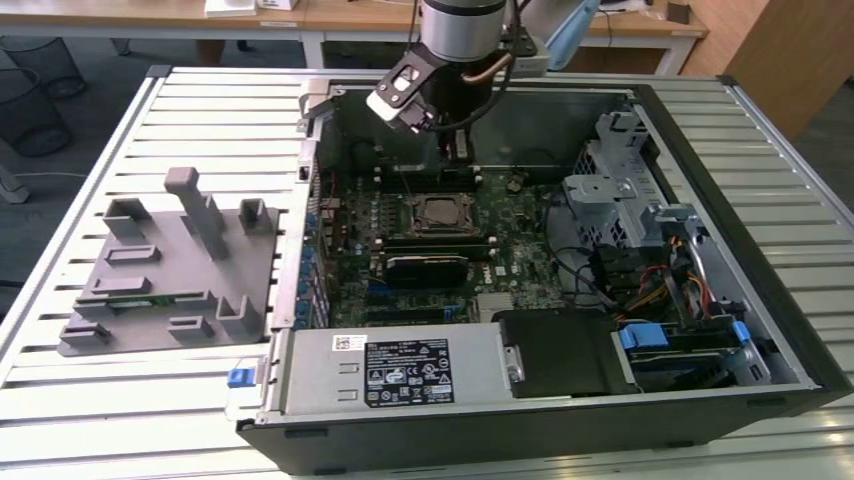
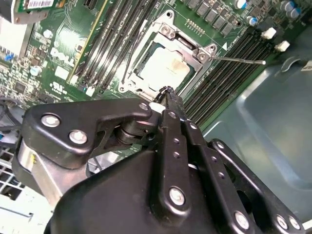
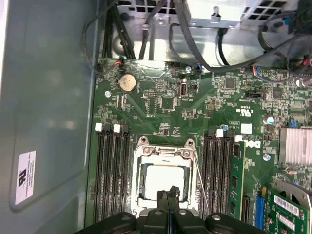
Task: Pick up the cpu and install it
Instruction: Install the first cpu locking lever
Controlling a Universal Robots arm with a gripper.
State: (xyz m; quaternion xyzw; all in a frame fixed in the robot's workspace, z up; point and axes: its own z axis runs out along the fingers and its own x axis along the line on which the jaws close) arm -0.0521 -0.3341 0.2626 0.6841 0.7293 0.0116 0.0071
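- Placement: the cpu (image 3: 163,181) is seen lying flat inside the metal socket frame (image 3: 163,150) on the motherboard (image 3: 165,105), with memory slots (image 3: 112,170) ranged on both sides of it. The thin retention lever (image 2: 239,61) is seen standing clear of the frame in the second wrist view.
- End effector (image 3: 168,197): its fingers are brought together with nothing clamped between them. The tips are held just over the socket's near edge, close beside the cpu (whether anything is touched cannot be told).
- Handling, as judged: the cpu is taken to be light, thin and stiff, with a slick metal top that offers little friction. The underside and the socket contacts are presumed fragile, so tilting or dragging would be risky.
- Hold, as judged: the chip is best gripped by two opposite edges of its pale rim and kept level, with the shiny top left unpressed.
- Surroundings: the open computer case (image 1: 561,120) is laid on the slatted counter (image 1: 160,400), with a grey fixture (image 1: 160,270) set at the exterior view's left.
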